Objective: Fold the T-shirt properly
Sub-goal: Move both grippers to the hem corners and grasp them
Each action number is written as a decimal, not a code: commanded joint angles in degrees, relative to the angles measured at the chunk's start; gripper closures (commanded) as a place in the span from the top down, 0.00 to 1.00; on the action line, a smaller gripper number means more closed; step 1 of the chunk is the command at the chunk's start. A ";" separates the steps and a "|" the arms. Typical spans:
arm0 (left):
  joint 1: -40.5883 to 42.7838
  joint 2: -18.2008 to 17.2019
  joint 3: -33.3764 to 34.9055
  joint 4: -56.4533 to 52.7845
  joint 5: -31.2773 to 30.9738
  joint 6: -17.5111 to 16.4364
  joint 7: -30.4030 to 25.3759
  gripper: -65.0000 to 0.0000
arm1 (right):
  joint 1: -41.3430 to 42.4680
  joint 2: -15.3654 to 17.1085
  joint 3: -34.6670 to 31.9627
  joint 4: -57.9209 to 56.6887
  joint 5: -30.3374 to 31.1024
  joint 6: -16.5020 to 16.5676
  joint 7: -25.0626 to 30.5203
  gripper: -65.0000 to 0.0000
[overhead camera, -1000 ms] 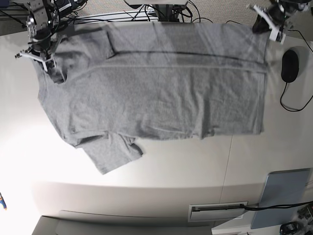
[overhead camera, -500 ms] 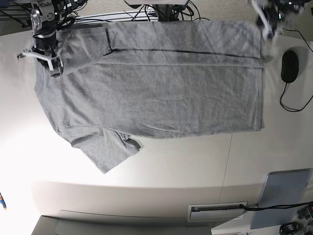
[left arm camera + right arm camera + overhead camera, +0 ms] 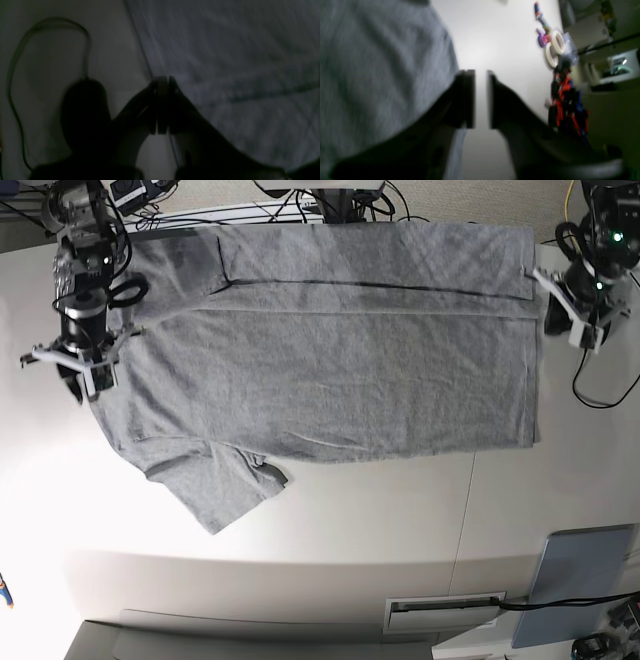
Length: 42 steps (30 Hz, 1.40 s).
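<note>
The heather-grey T-shirt (image 3: 330, 350) lies spread on the white table (image 3: 350, 520), plain side up. Its far long edge is folded over into a band (image 3: 380, 265), and one sleeve (image 3: 215, 485) sticks out at the near left. My right gripper (image 3: 76, 375) hovers at the shirt's left edge. In the right wrist view this gripper (image 3: 480, 72) is open with a narrow gap and empty, with the T-shirt (image 3: 377, 62) beside it. My left gripper (image 3: 562, 305) is just off the shirt's right edge. In the dark left wrist view this gripper (image 3: 163, 78) is shut, next to the T-shirt (image 3: 237, 62).
A black mouse (image 3: 85, 112) and its cable (image 3: 600, 395) lie right of the shirt, by my left gripper. A grey flat panel (image 3: 585, 580) sits at the near right. Tape rolls and coloured clutter (image 3: 557, 62) lie beyond the shirt's left side. Cables run along the far edge (image 3: 350, 200).
Both grippers have left the shirt's far corners and moved toward the near side, along its left and right edges. The folded band stays lying flat.
</note>
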 commanded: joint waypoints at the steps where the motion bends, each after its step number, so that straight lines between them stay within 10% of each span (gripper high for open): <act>1: -1.88 -0.74 -0.52 0.61 -0.44 0.37 -1.31 0.00 | 1.22 0.83 0.48 0.96 -0.94 -0.59 1.01 0.31; 8: -13.55 -0.02 1.09 -7.37 -0.83 0.33 -1.33 0.43 | 4.63 0.81 0.46 0.94 0.02 -0.50 1.14 0.40; 14: -25.81 3.04 1.14 -21.40 -5.44 -4.11 0.39 0.43 | 8.31 -1.42 0.46 0.33 7.37 0.17 0.20 0.40; 26: -45.13 3.74 1.14 -47.17 -3.58 -7.37 1.64 0.43 | 20.46 -11.52 0.42 -13.18 13.49 14.08 -5.79 0.40; 36: -54.36 3.72 5.33 -61.57 0.85 -7.02 -1.22 0.43 | 22.47 -12.81 0.42 -15.61 14.36 15.87 -7.37 0.40; 42: -56.57 3.72 13.97 -66.40 3.93 -1.22 -2.60 0.43 | 22.47 -12.81 0.42 -15.61 14.34 15.87 -8.13 0.40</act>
